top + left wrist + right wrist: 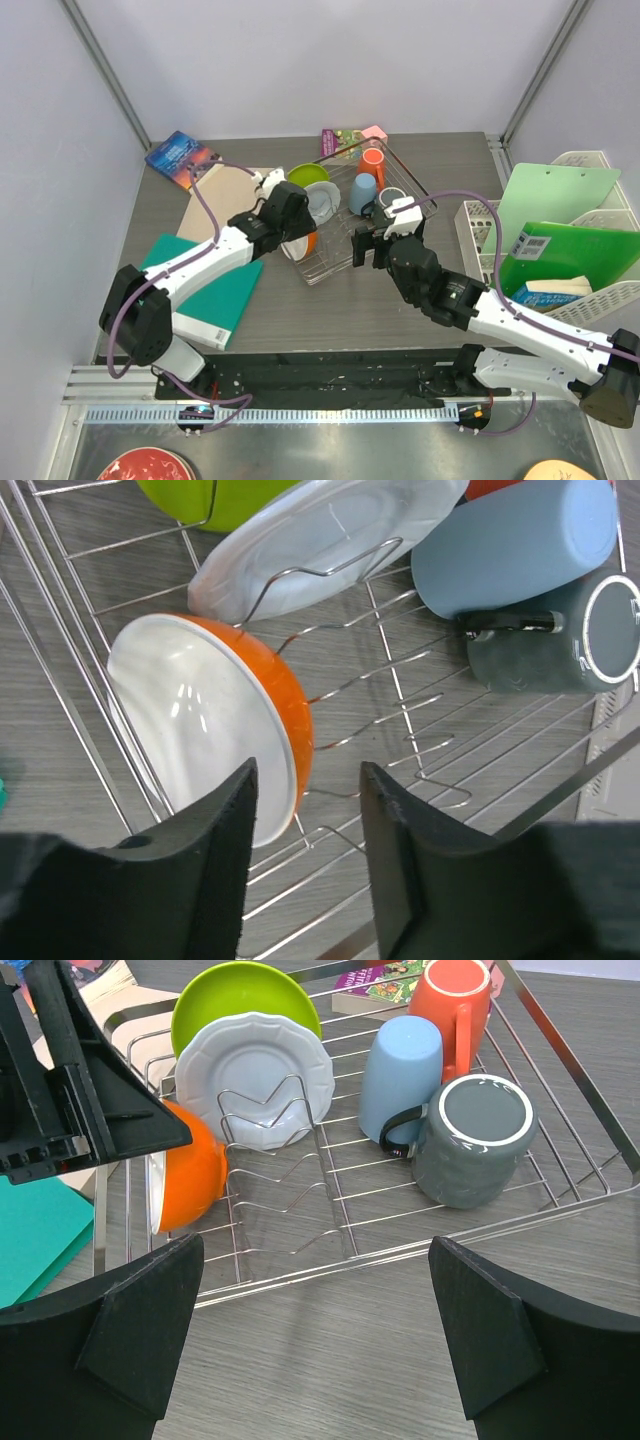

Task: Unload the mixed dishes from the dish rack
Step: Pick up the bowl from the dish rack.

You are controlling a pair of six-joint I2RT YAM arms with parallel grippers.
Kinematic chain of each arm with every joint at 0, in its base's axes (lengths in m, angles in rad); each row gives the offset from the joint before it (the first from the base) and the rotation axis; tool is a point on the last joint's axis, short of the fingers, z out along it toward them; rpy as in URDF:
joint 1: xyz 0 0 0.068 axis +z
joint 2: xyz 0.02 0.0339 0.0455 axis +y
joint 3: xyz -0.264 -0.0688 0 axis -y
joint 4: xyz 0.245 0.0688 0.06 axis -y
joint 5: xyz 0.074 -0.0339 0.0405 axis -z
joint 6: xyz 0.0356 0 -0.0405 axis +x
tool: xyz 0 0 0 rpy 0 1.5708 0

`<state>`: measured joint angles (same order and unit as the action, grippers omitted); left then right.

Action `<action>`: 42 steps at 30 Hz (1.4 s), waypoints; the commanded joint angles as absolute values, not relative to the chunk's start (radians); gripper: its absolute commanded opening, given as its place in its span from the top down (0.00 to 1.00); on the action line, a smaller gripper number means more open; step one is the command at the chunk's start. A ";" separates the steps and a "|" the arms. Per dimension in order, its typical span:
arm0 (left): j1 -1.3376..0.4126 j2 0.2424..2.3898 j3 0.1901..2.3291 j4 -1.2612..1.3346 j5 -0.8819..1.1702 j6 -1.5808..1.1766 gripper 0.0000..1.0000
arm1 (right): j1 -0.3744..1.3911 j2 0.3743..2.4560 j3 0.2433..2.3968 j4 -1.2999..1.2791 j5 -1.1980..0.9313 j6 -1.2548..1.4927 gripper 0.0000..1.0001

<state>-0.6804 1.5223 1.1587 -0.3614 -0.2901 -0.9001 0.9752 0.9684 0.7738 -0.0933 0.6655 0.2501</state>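
The silver wire dish rack (340, 262) stands mid-table. It holds a lime-green plate (245, 990), a pale blue-white plate (255, 1075), a white bowl with orange outside (190, 1175), a light blue cup (400, 1075), a dark grey mug (475, 1140) and an orange mug (450, 1005). My left gripper (305, 780) is open at the rack's left end. It hovers close over the bowl (200, 720), whose rim lies by the gap between the jaws. My right gripper (315, 1260) is open and empty, just outside the rack's near side.
A teal book (215, 290), a beige board (225, 195) and a blue book (180, 155) lie left of the rack. White lattice baskets with green folders (560, 240) stand at the right. A red patterned plate (145, 468) and a peach plate (560, 470) sit at the near edge.
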 commanded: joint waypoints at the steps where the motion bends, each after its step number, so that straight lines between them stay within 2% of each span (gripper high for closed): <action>1: -0.686 1.535 1.134 -0.275 -0.348 -0.956 0.60 | 0.974 0.962 0.778 -0.058 0.689 0.264 0.00; 2: -0.686 1.534 1.126 -0.267 -0.351 -0.959 0.68 | 0.974 0.963 0.778 -0.060 0.689 0.265 0.00; 3: -0.684 1.535 1.121 -0.258 -0.354 -0.963 0.70 | 0.974 0.968 0.778 -0.060 0.689 0.265 0.00; 13: -0.686 1.575 1.089 -0.213 -0.344 -0.986 0.64 | 0.974 0.989 0.776 -0.057 0.690 0.268 0.00; 16: -0.684 1.598 1.081 -0.206 -0.338 -0.994 0.69 | 0.974 0.996 0.775 -0.057 0.687 0.275 0.00; 19: -0.686 1.603 1.075 -0.204 -0.327 -0.996 0.87 | 0.974 0.996 0.773 -0.060 0.690 0.275 0.00; 20: -0.684 1.598 1.074 -0.206 -0.330 -0.994 0.96 | 0.976 0.993 0.773 -0.060 0.690 0.273 0.00; 21: -0.684 1.594 1.071 -0.206 -0.331 -0.983 1.00 | 0.974 0.991 0.773 -0.061 0.692 0.275 0.00; 27: -0.686 1.516 1.083 -0.233 -0.341 -0.934 1.00 | 0.976 0.988 0.773 -0.064 0.687 0.276 0.00; 34: -0.683 1.436 1.140 -0.293 -0.259 -0.832 1.00 | 0.974 0.985 0.788 -0.077 0.677 0.281 0.00; 42: -0.644 1.350 1.095 -0.236 -0.155 -0.802 0.99 | 0.976 0.977 0.785 -0.084 0.676 0.287 0.00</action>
